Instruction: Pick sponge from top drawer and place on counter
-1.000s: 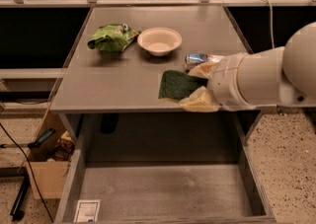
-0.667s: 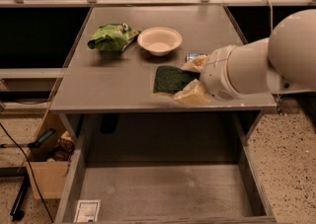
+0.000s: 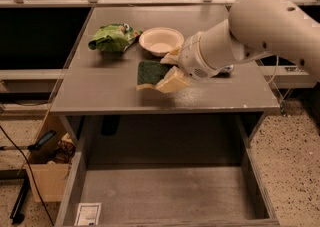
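The sponge (image 3: 149, 73) has a dark green face over a yellow layer. It is over the middle of the grey counter (image 3: 100, 91), just in front of the bowl. My gripper (image 3: 169, 70) is shut on the sponge, with cream fingers (image 3: 172, 81) clamping its right end. The sponge looks slightly tilted, its left end at or just above the counter surface. The top drawer (image 3: 165, 191) is pulled open below the counter. Its tray is empty except for a white label sticker (image 3: 88, 214) at the front left corner.
A white bowl (image 3: 161, 40) stands behind the sponge. A bright green snack bag (image 3: 113, 37) lies at the back left of the counter. A can is mostly hidden behind my arm (image 3: 260, 26). A cardboard box (image 3: 47, 176) and cables sit on the floor at left.
My gripper has carried the sponge leftward across the counter, from the right side toward the middle in front of the bowl. The arm has lowered slightly and now covers the can.
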Motion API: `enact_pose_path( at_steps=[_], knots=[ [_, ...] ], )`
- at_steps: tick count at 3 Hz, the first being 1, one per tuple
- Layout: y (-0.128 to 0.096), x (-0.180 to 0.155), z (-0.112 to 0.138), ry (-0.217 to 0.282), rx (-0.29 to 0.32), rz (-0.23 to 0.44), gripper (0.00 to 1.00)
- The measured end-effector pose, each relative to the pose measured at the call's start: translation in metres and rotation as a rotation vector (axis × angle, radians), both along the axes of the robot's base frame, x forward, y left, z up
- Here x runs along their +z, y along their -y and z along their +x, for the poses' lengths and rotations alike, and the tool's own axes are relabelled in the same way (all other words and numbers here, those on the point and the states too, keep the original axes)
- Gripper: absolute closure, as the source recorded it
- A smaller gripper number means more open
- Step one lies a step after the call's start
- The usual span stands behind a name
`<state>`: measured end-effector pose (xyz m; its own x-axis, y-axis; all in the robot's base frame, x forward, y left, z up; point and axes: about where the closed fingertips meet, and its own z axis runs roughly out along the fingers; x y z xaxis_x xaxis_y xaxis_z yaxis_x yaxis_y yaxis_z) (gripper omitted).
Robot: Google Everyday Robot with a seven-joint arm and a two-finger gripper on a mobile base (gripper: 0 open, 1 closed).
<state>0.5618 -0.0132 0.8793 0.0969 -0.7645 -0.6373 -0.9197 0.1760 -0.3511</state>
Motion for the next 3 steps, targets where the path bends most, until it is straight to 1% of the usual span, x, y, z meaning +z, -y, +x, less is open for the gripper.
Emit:
enact_pose_path(
  at_steps=[1,2,3],
  knots=[
    [-0.023,-0.024,0.029,-0.068,0.059,-0.022,1.0],
    [-0.028,-0.039,0.042,-0.106,0.075,-0.039,1.0],
    [-0.03,-0.041,0.044,-0.112,0.079,-0.041,0.86]
  ],
)
